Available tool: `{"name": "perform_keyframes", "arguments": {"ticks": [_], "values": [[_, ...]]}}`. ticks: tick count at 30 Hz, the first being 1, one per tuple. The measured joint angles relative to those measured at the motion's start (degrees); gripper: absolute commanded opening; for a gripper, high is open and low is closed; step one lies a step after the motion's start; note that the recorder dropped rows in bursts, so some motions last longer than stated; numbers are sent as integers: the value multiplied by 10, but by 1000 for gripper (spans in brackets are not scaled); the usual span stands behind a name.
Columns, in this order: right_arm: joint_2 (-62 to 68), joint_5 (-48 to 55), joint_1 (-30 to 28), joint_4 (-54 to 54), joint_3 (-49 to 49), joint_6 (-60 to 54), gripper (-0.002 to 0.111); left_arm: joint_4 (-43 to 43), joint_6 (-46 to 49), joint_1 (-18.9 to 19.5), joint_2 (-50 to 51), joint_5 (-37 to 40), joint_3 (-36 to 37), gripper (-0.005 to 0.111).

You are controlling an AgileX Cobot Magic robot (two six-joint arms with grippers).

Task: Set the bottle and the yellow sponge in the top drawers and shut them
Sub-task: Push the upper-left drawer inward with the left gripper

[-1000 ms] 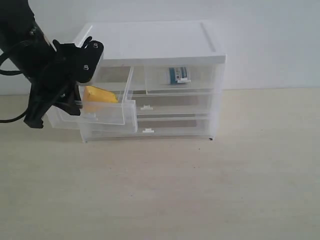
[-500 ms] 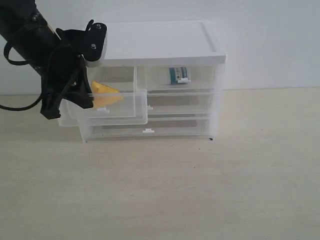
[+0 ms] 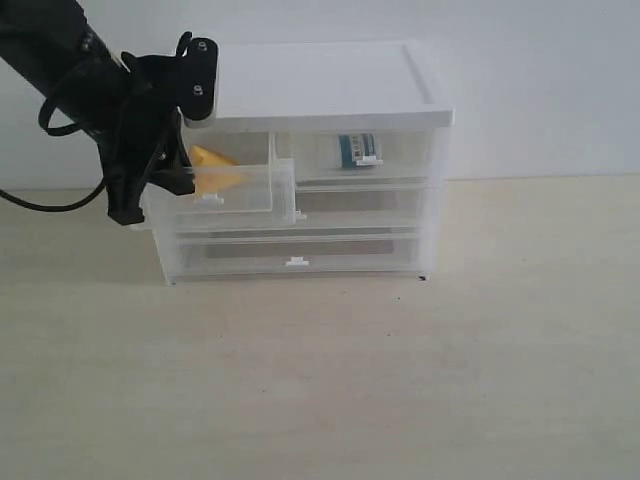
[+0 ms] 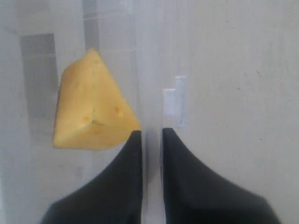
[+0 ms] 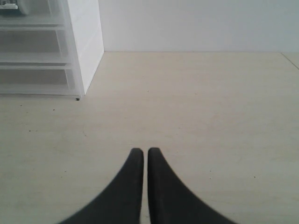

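No brand name or writing could be read anywhere. The bottle (image 3: 357,150) lay on its side inside the right top drawer (image 3: 405,160), which sat flush in the white drawer unit (image 3: 320,85). Its teal-blue label (image 3: 352,149) showed through the cloudy plastic, but any print on it was too small and blurred to make out. In the right wrist view only a cut-off sliver of the bottle (image 5: 9,4) showed at the frame's edge.

The yellow sponge (image 3: 215,166) (image 4: 91,107) lay in the left top drawer (image 3: 240,190), which stood partly pulled out. The left hand (image 3: 185,182) (image 4: 149,133) was at that drawer's front. Its fingers were nearly together and seemed to pinch the thin front wall, one finger on the sponge's side and one beside the tab handle (image 4: 175,100). The arm hid the drawer's outer corner in the exterior view.

The right hand (image 5: 145,150) had its fingers together, holding nothing, over the bare tabletop (image 5: 210,116) well apart from the unit.
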Motion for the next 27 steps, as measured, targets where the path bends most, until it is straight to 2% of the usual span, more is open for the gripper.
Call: {"name": "perform_keyframes", "arguments": {"ticks": [11,13,14,15,16,17,18,26,27], "values": [[0,0,0,0,0,0,1,14,-22,4,14,-55,0,6],[0,0,0,0,0,0,1,14,-25,5,14,-57,0,14],[0,0,0,0,0,0,1,14,-25,5,14,-57,0,29],[0,0,0,0,0,0,1,13,-26,5,14,-67,0,35],[0,0,0,0,0,0,1,10,-26,5,14,-82,0,50],[0,0,0,0,0,0,1,2,-26,1,14,-115,-3,54],[0,0,0,0,0,0,1,-1,-26,0,13,-111,-3,58],[0,0,0,0,0,0,1,-11,-37,-5,-40,-98,-8,58],[0,0,0,0,0,0,1,-11,-43,-5,-47,-93,-8,51]]}}
